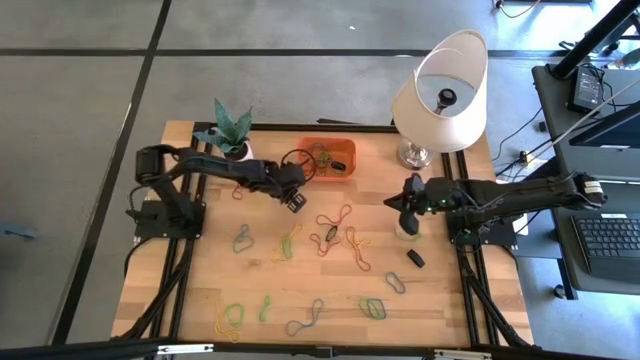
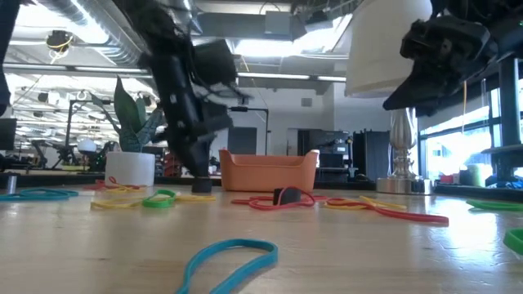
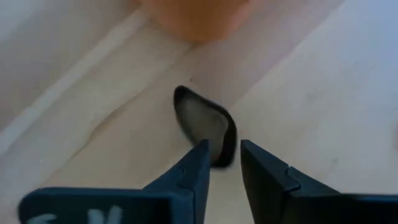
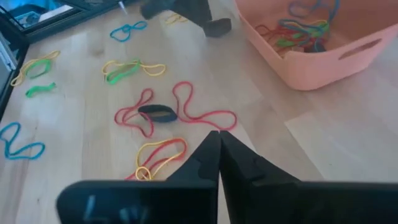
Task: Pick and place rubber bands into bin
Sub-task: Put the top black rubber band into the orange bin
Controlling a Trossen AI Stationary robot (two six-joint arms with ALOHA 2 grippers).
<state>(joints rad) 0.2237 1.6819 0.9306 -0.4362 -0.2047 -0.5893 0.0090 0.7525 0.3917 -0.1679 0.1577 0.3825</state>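
Note:
The orange bin (image 1: 352,160) stands at the table's far middle with several rubber bands (image 4: 298,34) inside. More bands lie loose on the wood: red loops (image 1: 335,218), a yellow-green one (image 1: 289,243) and blue ones (image 1: 304,320). My left gripper (image 3: 225,146) is low at the table just near of the bin, pointing steeply down. It is open by a narrow gap over a black band (image 3: 205,121) that lies flat. My right gripper (image 4: 219,135) hangs shut and empty above the table's right side (image 1: 404,208). My left gripper comes from above, slanting, with its fingertips (image 3: 202,155) at the black band's near end (image 3: 219,155). The band lies flat on the wood beyond the tips. One fingertip covers that end, so I cannot tell whether it touches the band.
A white lamp (image 1: 445,95) stands at the far right, its shade hanging over the table, with its metal base (image 1: 415,153) beside the bin. A potted plant (image 1: 233,140) stands at the far left. A small black piece (image 1: 415,258) lies near the right edge.

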